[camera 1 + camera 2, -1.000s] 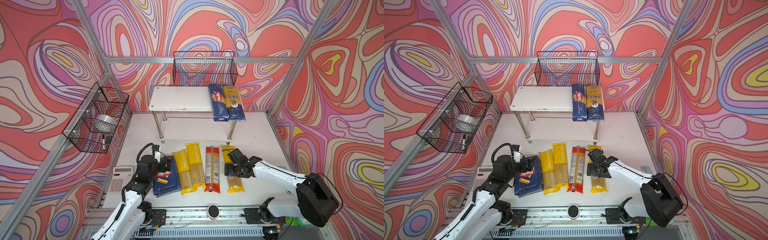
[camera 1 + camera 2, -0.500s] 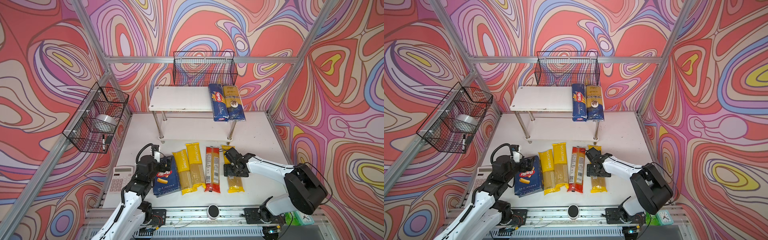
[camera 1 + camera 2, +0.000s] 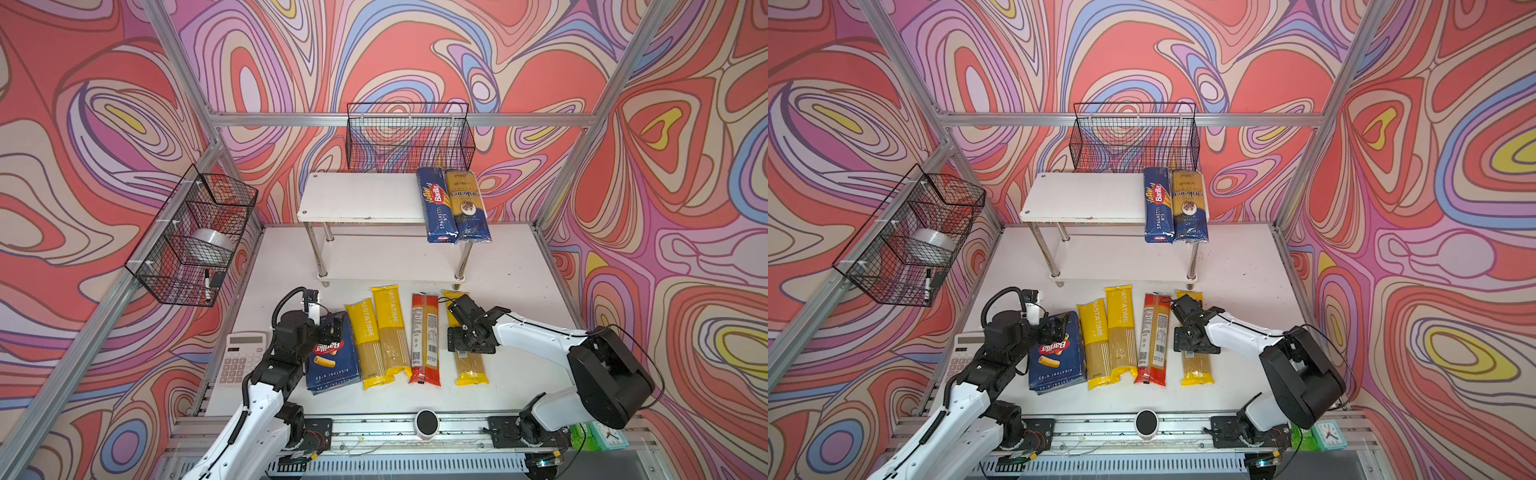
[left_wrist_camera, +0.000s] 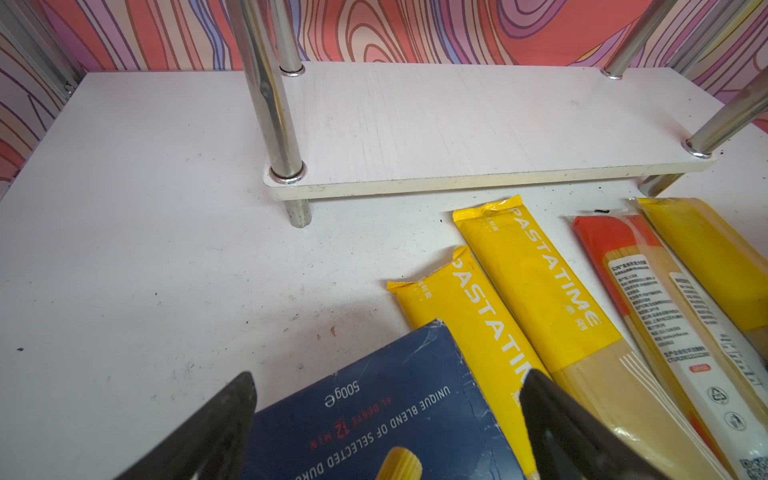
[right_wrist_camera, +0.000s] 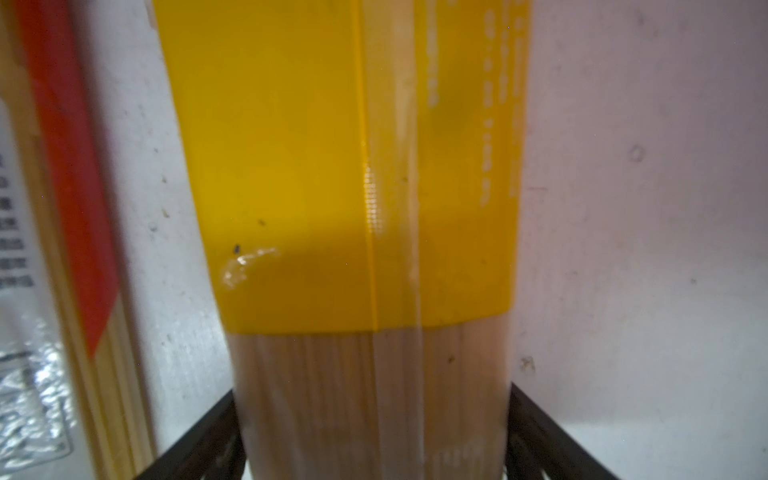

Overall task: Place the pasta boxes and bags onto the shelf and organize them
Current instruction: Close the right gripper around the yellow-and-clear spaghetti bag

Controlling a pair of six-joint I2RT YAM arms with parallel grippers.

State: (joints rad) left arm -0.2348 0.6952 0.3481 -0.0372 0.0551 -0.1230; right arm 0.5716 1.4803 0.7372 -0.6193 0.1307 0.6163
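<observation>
The shelf point(image 3: 357, 197) stands at the back. On the right end of its top board lie the dark blue spaghetti box point(image 3: 436, 205) and a gold-and-navy bag point(image 3: 467, 203); its lower board point(image 4: 457, 124) is bare. In front, in a row on the table, lie the rigatoni box point(image 3: 332, 365), two yellow bags point(image 3: 368, 345) point(image 3: 390, 328), a red bag point(image 3: 424, 336) and a third yellow bag point(image 3: 469, 370). My left gripper point(image 4: 388, 374) hovers open over the rigatoni box's far end. My right gripper point(image 5: 372, 390) is down over the third yellow bag point(image 5: 353, 166), open, a finger close against each long side.
A white calculator point(image 3: 243, 357) lies left of the rigatoni box, beside my left arm. A black wire basket point(image 3: 195, 237) with a tape roll hangs on the left wall, another point(image 3: 409, 137) on the back wall above the shelf. A small clock point(image 3: 609, 436) sits at the front right.
My right gripper has shifted slightly left and settled lower over the rightmost yellow bag, its jaws narrowing a little. The right elbow has swung. The left arm has not moved.
</observation>
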